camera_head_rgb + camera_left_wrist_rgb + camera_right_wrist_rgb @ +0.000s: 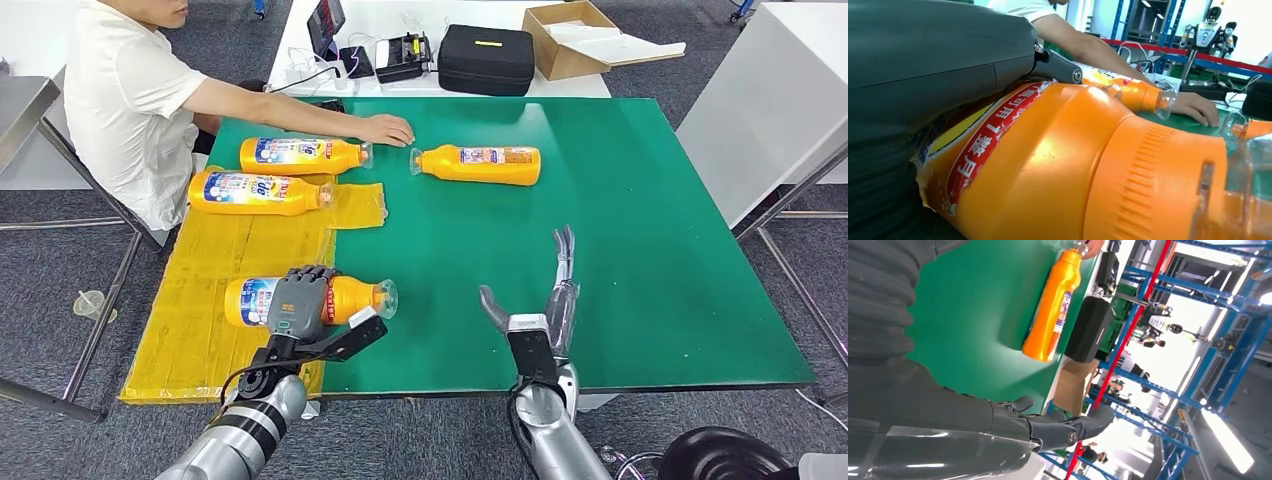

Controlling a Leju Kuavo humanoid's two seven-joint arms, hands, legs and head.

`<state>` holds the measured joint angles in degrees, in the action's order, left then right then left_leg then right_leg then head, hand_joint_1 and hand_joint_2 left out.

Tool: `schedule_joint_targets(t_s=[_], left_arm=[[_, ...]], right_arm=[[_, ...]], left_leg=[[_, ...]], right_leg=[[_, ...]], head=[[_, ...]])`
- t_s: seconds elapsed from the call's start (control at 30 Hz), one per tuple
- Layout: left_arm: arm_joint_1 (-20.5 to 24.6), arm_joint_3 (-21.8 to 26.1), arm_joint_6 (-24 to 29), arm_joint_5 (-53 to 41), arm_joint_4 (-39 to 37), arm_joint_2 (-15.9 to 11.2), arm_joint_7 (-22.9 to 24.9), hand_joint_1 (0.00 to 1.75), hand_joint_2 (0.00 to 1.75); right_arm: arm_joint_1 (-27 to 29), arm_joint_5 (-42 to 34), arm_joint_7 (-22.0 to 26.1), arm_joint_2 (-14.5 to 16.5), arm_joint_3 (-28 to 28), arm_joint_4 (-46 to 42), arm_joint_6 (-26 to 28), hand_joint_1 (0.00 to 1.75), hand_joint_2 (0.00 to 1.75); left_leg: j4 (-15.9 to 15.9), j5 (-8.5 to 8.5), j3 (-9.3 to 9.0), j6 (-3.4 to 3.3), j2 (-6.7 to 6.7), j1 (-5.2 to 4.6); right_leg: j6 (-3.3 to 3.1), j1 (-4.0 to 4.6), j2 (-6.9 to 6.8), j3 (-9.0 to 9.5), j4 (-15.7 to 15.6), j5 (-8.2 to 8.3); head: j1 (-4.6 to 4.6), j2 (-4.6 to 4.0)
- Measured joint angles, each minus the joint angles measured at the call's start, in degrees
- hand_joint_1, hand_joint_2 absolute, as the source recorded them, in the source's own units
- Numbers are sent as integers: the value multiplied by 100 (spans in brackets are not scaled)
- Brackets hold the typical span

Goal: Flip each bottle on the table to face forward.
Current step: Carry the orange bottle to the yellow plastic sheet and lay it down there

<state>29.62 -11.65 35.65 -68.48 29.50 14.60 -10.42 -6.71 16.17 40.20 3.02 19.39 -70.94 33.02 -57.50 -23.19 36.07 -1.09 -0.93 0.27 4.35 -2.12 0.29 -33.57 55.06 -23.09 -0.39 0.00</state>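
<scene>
- Head view: 4 orange bottles lie on their sides on the green table (620,260), each with its long axis running left-right.
- The nearest bottle (345,299) lies at the table's near-left part, half on the yellow sheet (190,330), cap pointing right; the left hand (297,300) lies over its middle with fingers curled around the body, gripping it.
- 2 bottles lie farther back on the table's left: the labelled bottle (258,193) on the sheet and the rear-left bottle (300,155) just behind it, both caps pointing right.
- The 4th bottle (478,164) lies mid-table toward the far edge, cap pointing left.
- 1 person's hand (385,129) rests on the table between the 2 rear caps.
- The right hand (540,300) hovers over the table's near edge, fingers straight and spread, holding nothing.
- Left wrist view: the gripped bottle's body sits against the palm, red label strip showing.
- Right wrist view: open fingers (1063,427) above the table, with the 4th bottle beyond them.
</scene>
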Motion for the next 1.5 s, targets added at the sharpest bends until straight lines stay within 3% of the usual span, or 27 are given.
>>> schedule_joint_targets(t_s=[0.1,0.4,0.8,1.13,1.37,1.5], left_arm=[[53,-65,-251,72,-60,0,-2,1,175],[172,-327,-1379,198,-198,-5,-186,0,175],[240,-639,-1834,326,-207,-37,-458,0,175],[216,-723,-1730,660,-182,-44,-669,0,175],[-229,-872,-612,1559,595,-6,-1321,0,175],[-537,-1077,-438,1701,1286,-7,-1393,0,175]], right_arm=[[-3,-47,-1,0,17,11,-33,0,175],[-25,-216,-1,-11,38,62,-80,0,175],[-34,-246,-1,-66,35,121,-107,0,175],[-37,-217,-1,-91,33,161,-101,0,175],[-32,-191,-1,-138,32,163,21,0,175],[-22,-183,-1,-180,30,161,33,0,175]], left_leg=[[0,0,0,0,-3,0],[0,0,1,0,-22,0],[0,1,-2,-2,-26,0],[0,2,-3,-2,-26,0],[-1,1,0,-1,-25,-1],[-1,0,2,-1,-24,-1]], right_leg=[[0,0,-3,2,0,0],[0,0,-21,5,0,-1],[0,0,-25,12,0,-1],[0,0,-25,12,0,-1],[1,-1,-24,6,0,-2],[1,0,-24,3,-1,-2]], head=[[0,0],[1,0],[1,0],[1,0],[1,0],[0,0]])
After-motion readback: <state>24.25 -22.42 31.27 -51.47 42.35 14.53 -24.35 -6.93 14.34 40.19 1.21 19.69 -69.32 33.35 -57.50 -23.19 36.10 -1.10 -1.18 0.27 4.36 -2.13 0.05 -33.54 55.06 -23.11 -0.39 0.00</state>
